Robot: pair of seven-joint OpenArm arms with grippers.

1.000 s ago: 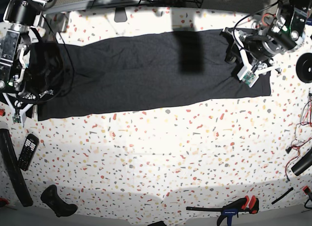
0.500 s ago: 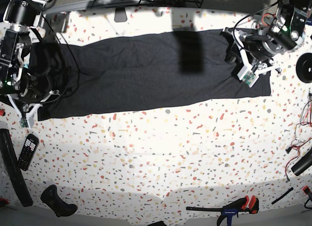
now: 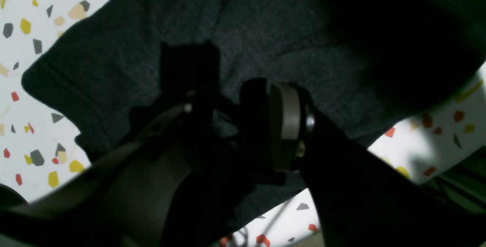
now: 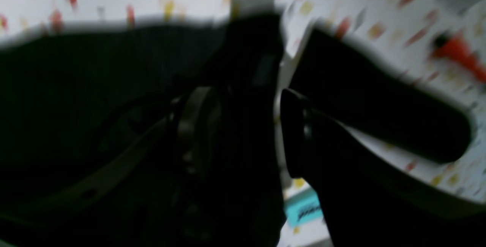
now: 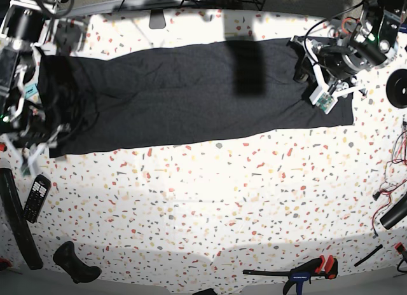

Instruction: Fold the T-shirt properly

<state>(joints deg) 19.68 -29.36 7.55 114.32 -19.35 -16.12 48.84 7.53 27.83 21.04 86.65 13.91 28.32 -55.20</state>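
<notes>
The black T-shirt (image 5: 178, 98) lies plain side up as a long band across the back of the speckled table (image 5: 203, 199). My left gripper (image 5: 302, 69) hovers above its right end. In the left wrist view it (image 3: 228, 106) is partly open, with dark fabric (image 3: 265, 30) below the gap. My right gripper (image 5: 33, 137) is at the shirt's bunched left end near the front corner. In the blurred right wrist view it (image 4: 250, 125) has dark cloth (image 4: 76, 87) below the space between its fingers.
A calculator (image 5: 36, 196), a black curved strap (image 5: 16, 219) and a black handle (image 5: 76, 263) lie at the front left. A clamp (image 5: 305, 269) lies at the front. A black roll (image 5: 399, 88) and cables (image 5: 397, 149) are at the right. A dark blurred bar (image 5: 248, 66) overlaps the shirt.
My right arm has moved toward the front of the table along the shirt's left end, and the bunched cloth there has not shifted. The left arm has not moved.
</notes>
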